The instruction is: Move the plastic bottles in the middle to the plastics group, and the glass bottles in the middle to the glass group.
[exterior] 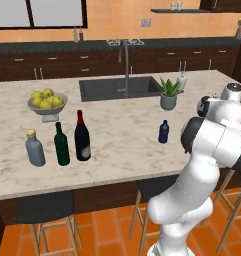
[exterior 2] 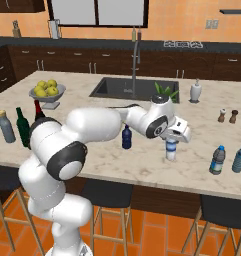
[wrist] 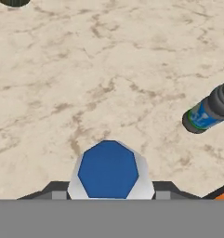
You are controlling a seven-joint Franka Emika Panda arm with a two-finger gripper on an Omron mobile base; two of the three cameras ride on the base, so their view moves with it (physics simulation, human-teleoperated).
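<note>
Marble counter point(exterior 2: 142, 165) is seen carrying everything, with a sink point(exterior: 119, 88) sunk in its far half. At its left end the glass group is found: the squat grey bottle point(exterior: 35, 148) with a tan stopper and the slim dark green wine bottle point(exterior: 61, 145). Just beside them the near-black wine bottle point(exterior: 82, 137) with the red neck is stood upright; it is judged heavy, stiff, smooth and breakable, and would best be taken around the body.

Toward the right end two blue-labelled plastic bottles point(exterior 2: 218, 160) are stood, taken to be the plastics group, with salt and pepper shakers point(exterior 2: 227, 115) behind them. A small dark blue bottle point(exterior 2: 126, 137) is stood near the middle.

The small water bottle point(exterior 2: 171, 149) is upright on the counter between the middle and that right-hand pair, well apart from it. The gripper point(exterior 2: 173, 141) is set down over it; in the hand view the blue cap point(wrist: 108, 169) is seen from above between the finger tips, so the jaws are judged clamped on the bottle just below the cap. It is judged light and thin-walled, liable to dent or slip; a hold at the stiffer shoulder suits it.

White lettering can be seen on one blue and green label; on the others only blue bands are made out.
</note>
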